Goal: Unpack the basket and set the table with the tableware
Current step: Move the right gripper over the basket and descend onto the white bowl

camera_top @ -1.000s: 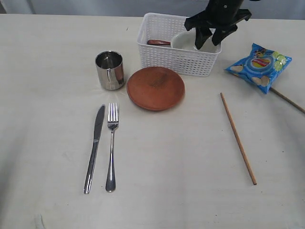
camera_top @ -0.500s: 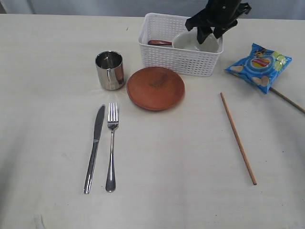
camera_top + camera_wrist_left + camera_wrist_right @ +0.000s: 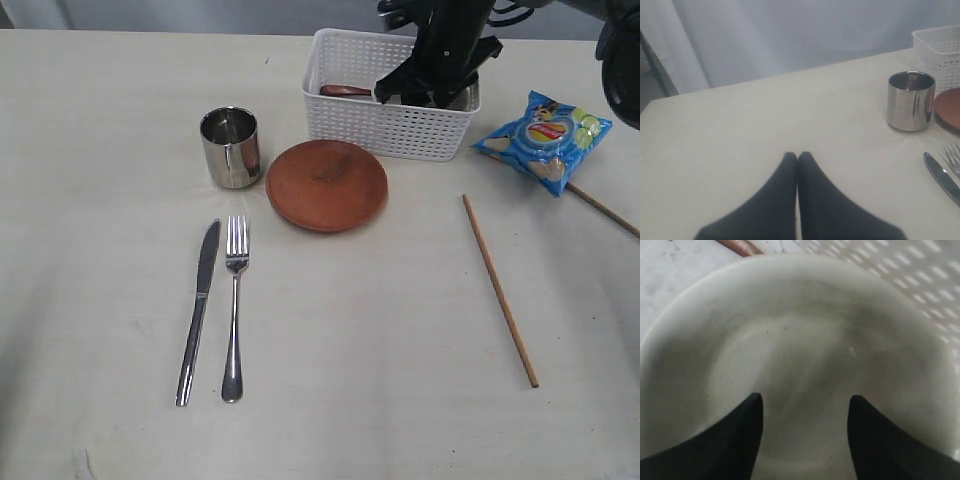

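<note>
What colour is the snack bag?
The snack bag is blue with yellow and red print; the exterior view shows it best.

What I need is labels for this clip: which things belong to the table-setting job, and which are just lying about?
Job: basket, bowl, brown spoon in the basket, steel cup, brown plate, knife, fork, chopstick, second chopstick.
Lying about: blue chips bag.

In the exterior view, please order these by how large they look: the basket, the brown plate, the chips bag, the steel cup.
1. basket
2. brown plate and chips bag, too alike to rank
3. steel cup
</note>
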Controlling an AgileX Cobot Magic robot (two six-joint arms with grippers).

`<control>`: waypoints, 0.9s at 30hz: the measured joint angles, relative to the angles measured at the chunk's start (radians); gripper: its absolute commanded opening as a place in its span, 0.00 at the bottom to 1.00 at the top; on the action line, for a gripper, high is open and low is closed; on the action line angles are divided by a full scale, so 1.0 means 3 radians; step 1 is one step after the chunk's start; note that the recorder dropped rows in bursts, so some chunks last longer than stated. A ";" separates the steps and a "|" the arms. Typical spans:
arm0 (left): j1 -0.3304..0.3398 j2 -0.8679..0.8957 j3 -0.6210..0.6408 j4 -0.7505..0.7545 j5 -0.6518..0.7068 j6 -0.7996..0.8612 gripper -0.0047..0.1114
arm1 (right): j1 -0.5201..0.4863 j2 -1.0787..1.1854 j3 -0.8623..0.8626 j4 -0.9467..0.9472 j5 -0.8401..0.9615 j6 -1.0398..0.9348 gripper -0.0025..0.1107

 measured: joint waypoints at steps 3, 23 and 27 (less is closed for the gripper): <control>0.0000 0.0000 0.0000 0.0000 0.0000 0.0000 0.04 | 0.0000 -0.0001 0.0000 0.0007 0.0021 0.0030 0.17; 0.0000 0.0000 0.0000 0.0000 0.0000 0.0000 0.04 | 0.0000 -0.0114 -0.0447 0.1326 0.0221 -0.0562 0.49; 0.0000 0.0000 0.0000 0.0000 0.0000 0.0000 0.04 | 0.0000 -0.0114 -0.0613 0.0947 0.0371 -0.0206 0.51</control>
